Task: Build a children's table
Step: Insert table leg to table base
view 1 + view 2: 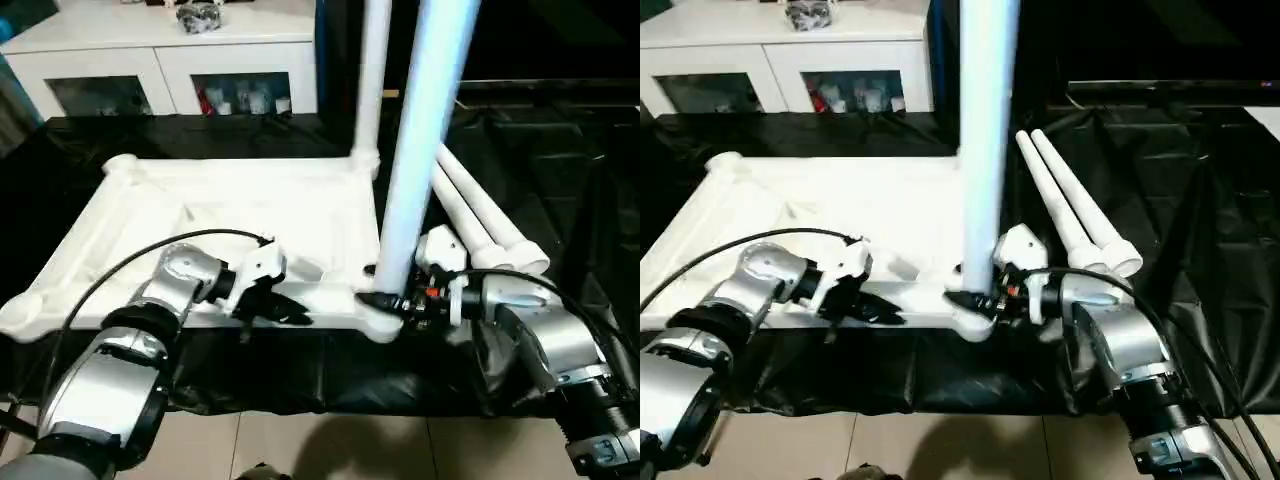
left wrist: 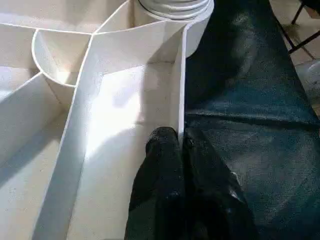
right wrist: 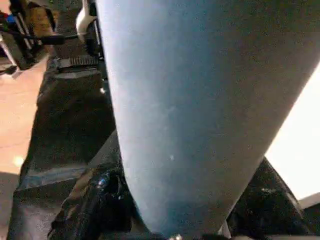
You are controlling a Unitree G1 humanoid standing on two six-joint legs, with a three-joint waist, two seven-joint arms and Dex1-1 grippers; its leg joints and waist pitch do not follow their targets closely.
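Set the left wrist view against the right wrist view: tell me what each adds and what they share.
Left wrist view: the left pincer clamped over the rim wall of the tabletop, its ribbed underside, and the corner socket with a ringed leg end in it. Right wrist view: the upright leg close up, gripped by the right pincer, with tan floor beyond. Shared: the black cover under the work and, apparently, that same leg.

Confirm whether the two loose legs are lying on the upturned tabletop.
No: the two loose legs lie side by side on the black sheet beside the tabletop, not on it.
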